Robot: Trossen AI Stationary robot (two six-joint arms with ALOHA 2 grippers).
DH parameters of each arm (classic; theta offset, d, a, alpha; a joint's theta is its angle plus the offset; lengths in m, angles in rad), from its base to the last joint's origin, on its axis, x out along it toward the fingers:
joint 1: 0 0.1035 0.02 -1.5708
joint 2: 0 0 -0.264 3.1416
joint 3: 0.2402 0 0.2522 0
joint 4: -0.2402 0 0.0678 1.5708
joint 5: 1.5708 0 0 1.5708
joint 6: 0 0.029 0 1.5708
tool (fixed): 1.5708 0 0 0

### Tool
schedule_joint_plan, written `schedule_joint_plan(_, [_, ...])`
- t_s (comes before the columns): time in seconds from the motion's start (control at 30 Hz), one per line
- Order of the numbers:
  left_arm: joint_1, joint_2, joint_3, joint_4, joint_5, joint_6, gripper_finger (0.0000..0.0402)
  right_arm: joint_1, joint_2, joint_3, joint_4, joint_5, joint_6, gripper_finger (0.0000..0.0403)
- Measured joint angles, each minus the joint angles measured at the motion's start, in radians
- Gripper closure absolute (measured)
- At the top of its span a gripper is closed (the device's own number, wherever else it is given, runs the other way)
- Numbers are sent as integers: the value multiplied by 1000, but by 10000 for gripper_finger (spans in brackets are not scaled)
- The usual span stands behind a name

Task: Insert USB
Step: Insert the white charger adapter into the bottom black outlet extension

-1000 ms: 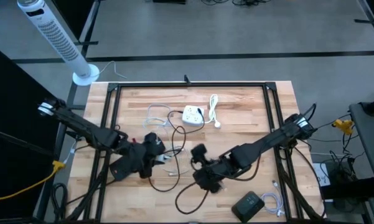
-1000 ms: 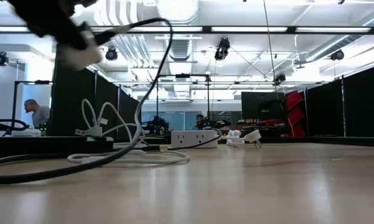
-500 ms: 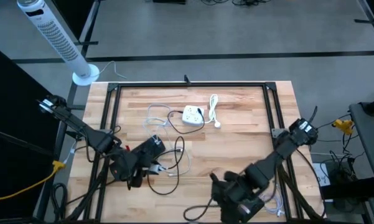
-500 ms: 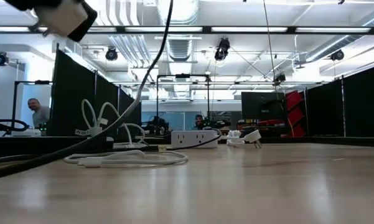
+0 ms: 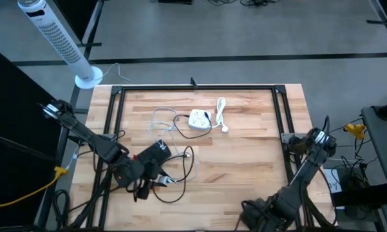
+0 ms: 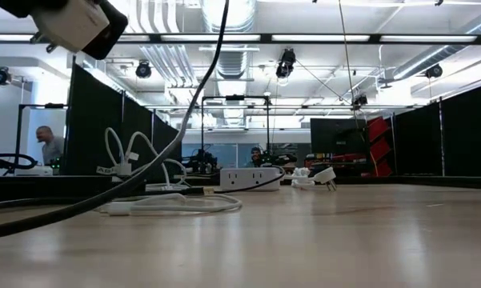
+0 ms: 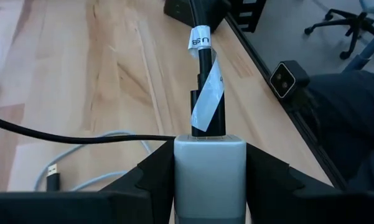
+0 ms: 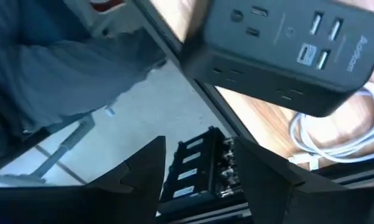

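My left gripper [image 5: 153,175] stands over the table's near left part, shut on a pale grey charger block [image 7: 210,168]. A black USB plug [image 7: 206,112] with a white tag sticks into the block's front face, and its black cable [image 5: 192,169] loops over the wood. In the low view the block [image 6: 76,24] hangs high above the table. My right gripper [image 8: 202,174] is open at the near right corner with nothing between its fingers. A black power strip [image 8: 286,56] lies just beyond it. My left gripper pinches the charger block's two opposite side faces [image 7: 177,177] between its two fingers [image 7: 150,183]. The fingers slant down toward the table's right side. The block is lifted clear of the table, plug end pointing away from the fingers, and the cable trails slack from it.
A white power strip [image 5: 198,119] and a white adapter with a coiled cord [image 5: 221,109] lie at the far middle, and thin white cables [image 5: 160,121] lie beside them. A loose white USB end [image 7: 51,177] rests near the left gripper. A small camera [image 7: 289,78] sits at the table's edge.
My right gripper has drawn away from beside the left gripper toward the table's near right corner, sinking and rolling about as it went. The black cable's loop has been pulled toward the left. My left gripper has drifted a little toward the table's near edge with the charger block.
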Motion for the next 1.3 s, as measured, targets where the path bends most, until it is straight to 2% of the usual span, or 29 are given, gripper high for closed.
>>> schedule_joint_plan(0.17, [-8,29,-1,6,9,-50,257,53,39,-20,4,-24,66,238])
schedule_joint_plan(0.4, [-15,63,-1,26,11,-86,257,97,127,-67,-47,-66,32,250])
schedule_joint_plan(0.47, [-15,73,-1,43,10,-87,257,86,149,-93,-49,-96,-12,253])
schedule_joint_plan(0.67, [-15,109,-2,126,11,-76,257,20,171,-108,-50,-86,-237,263])
schedule_joint_plan(0.83, [-11,176,-3,315,12,2,257,-37,137,-107,-109,169,-390,276])
schedule_joint_plan(0.97, [8,282,-3,532,44,53,257,-66,125,-107,-141,171,-472,285])
schedule_joint_plan(1.13, [43,394,-1,685,151,33,257,-66,90,-106,-183,198,-521,277])
schedule_joint_plan(1.23, [62,453,4,786,186,7,257,-64,53,-94,-204,293,-561,258])
schedule_joint_plan(1.3, [67,495,4,870,219,1,257,-64,33,-84,-195,407,-630,242])
